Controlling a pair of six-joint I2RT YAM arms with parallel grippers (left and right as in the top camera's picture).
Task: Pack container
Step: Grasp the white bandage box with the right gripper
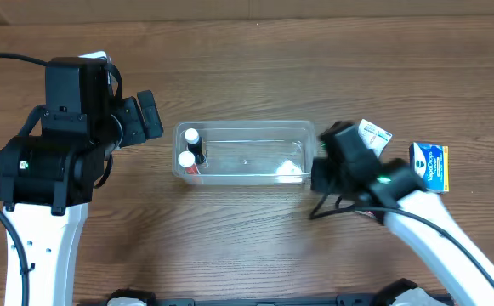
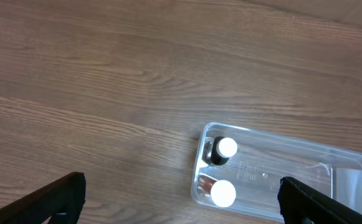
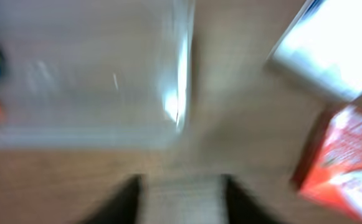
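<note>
The clear plastic container (image 1: 245, 138) lies in the middle of the table. Two white-capped bottles (image 1: 189, 150) stand at its left end, and a bright glare shows at its right end. My left gripper (image 1: 149, 117) is open and empty, just left of the container. In the left wrist view the container (image 2: 280, 163) and bottles (image 2: 224, 169) sit between my wide-open fingers (image 2: 181, 202). My right gripper (image 1: 332, 146) hovers at the container's right end. Its wrist view is blurred, with fingers (image 3: 184, 199) apart over bare table beside the container wall (image 3: 181, 81).
A white and red box (image 1: 374, 133) lies just right of the right gripper, and shows red in the right wrist view (image 3: 342, 162). A blue box (image 1: 428, 164) lies further right. The table is brown wood.
</note>
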